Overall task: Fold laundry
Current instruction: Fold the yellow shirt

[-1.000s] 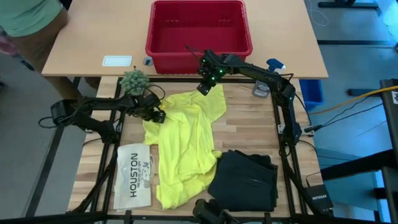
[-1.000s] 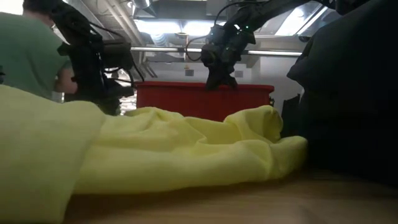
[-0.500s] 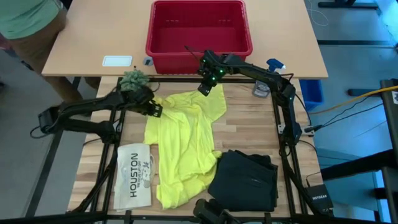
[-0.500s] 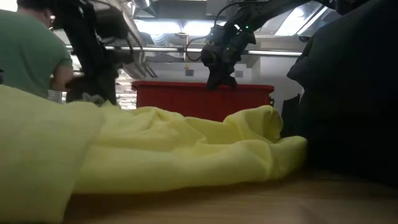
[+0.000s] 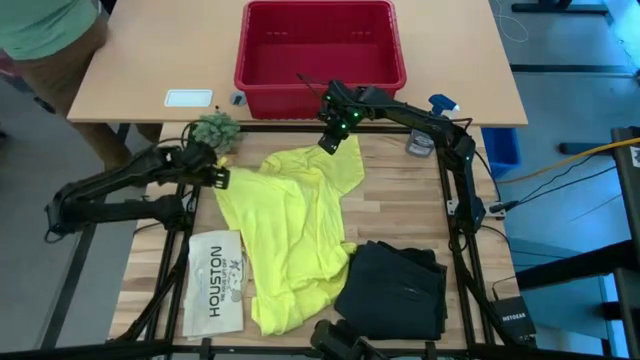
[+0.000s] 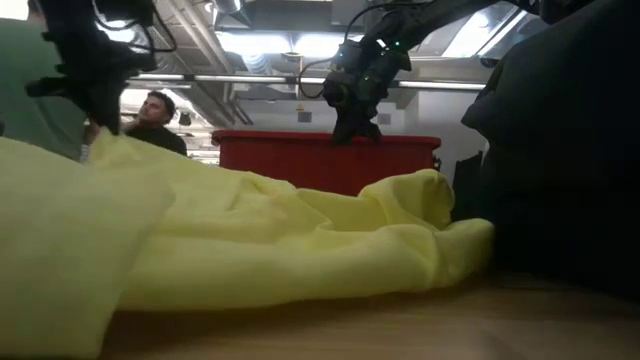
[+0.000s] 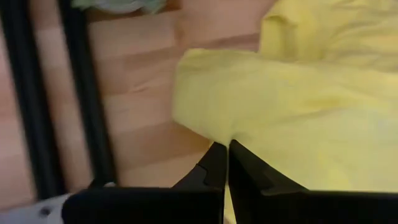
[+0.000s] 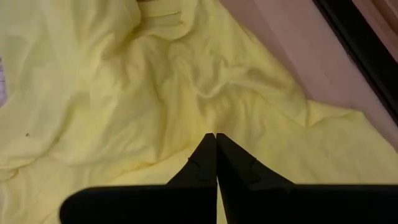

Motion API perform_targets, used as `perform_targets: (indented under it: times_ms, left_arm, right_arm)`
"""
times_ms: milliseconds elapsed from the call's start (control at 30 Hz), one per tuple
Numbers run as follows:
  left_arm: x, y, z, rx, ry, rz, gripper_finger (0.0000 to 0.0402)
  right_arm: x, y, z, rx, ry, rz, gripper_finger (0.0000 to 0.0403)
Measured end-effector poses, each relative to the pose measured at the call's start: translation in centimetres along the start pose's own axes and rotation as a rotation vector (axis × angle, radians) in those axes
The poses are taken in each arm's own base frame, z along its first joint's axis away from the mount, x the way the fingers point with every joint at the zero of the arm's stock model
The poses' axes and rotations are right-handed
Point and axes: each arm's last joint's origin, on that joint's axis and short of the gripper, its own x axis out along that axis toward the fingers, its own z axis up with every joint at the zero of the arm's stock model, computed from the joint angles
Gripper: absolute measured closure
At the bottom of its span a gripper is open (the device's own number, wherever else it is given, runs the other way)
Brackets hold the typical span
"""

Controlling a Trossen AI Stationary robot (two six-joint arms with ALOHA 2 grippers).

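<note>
The bright yellow T-shirt [image 5: 295, 230] lies spread along the middle of the table, with its near end by the front edge. My left gripper [image 5: 222, 178] is shut on the shirt's left corner, which it holds above the table's left side; the low view also shows my left gripper [image 6: 95, 115]. My right gripper [image 5: 330, 142] hangs shut above the shirt's far right corner, and the low view shows my right gripper [image 6: 350, 135] clear of the cloth. The dark trousers [image 5: 395, 290] lie bunched at the near right, partly on the shirt's edge. My left gripper pinches the T-shirt's left edge [image 7: 239, 134] between its two fingers. It comes at the edge slanting down from the table's left side. The held corner [image 6: 115, 145] is lifted off the table, and the cloth slopes down from it to the rest of the shirt, which lies on the table.
A red basket [image 5: 320, 45] stands on the far table behind my right gripper. A green fuzzy thing [image 5: 215, 130] sits at the far left corner. The white HOUSTON item [image 5: 215, 285] lies near left. A spray bottle [image 5: 440, 105] is at the far right. A person [image 5: 40, 30] stands at the far left.
My left gripper has gone up and toward the table's left edge with the shirt's left corner. That side of the shirt is drawn out leftward and lifted. The rest of the shirt has stayed where it was.
</note>
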Motion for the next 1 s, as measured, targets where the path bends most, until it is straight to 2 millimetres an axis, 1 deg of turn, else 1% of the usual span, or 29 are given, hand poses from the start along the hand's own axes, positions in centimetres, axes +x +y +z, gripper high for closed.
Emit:
perform_targets:
  times_ms: [267, 467, 600, 700, 767, 800, 867, 1000]
  left_arm:
    - [0.0, 1.6, -1.3, 0.036, 0.119, 0.143, 0.0401]
    - [0.0, 1.6, -1.4, 0.046, 0.134, 0.148, 0.0401]
    - [0.0, 1.5, -1.5, 0.042, 0.179, 0.115, 0.0401]
    - [0.0, 1.1, -1.6, 0.054, 0.209, 0.057, 0.0401]
    - [-0.1, 0.8, -1.7, 0.071, 0.219, -0.010, 0.0401]
    - [-0.1, 0.6, -1.7, 0.075, 0.229, -0.038, 0.0401]
    - [-0.1, 0.4, -1.7, 0.063, 0.233, -0.065, 0.0401]
    - [-0.3, 0.4, -2.0, 0.057, 0.257, -0.077, 0.0388]
  right_arm:
    - [0.0, -0.1, -0.7, -0.001, 0.071, -0.038, 0.0402]
    - [0.1, 0.3, -1.5, -0.009, 0.145, -0.033, 0.0402]
    - [0.7, -0.1, -2.0, -0.014, 0.165, -0.042, 0.0402]
    - [1.4, -1.1, -2.0, 0.037, 0.174, 0.001, 0.0403]
    - [2.3, -1.3, -2.2, 0.067, 0.197, 0.034, 0.0403]
    - [2.8, -1.1, -2.3, 0.068, 0.208, 0.035, 0.0403]
    - [3.8, -0.2, -2.2, 0.046, 0.213, 0.038, 0.0403]
    - [6.1, 1.5, -1.6, 0.040, 0.160, 0.055, 0.0403]
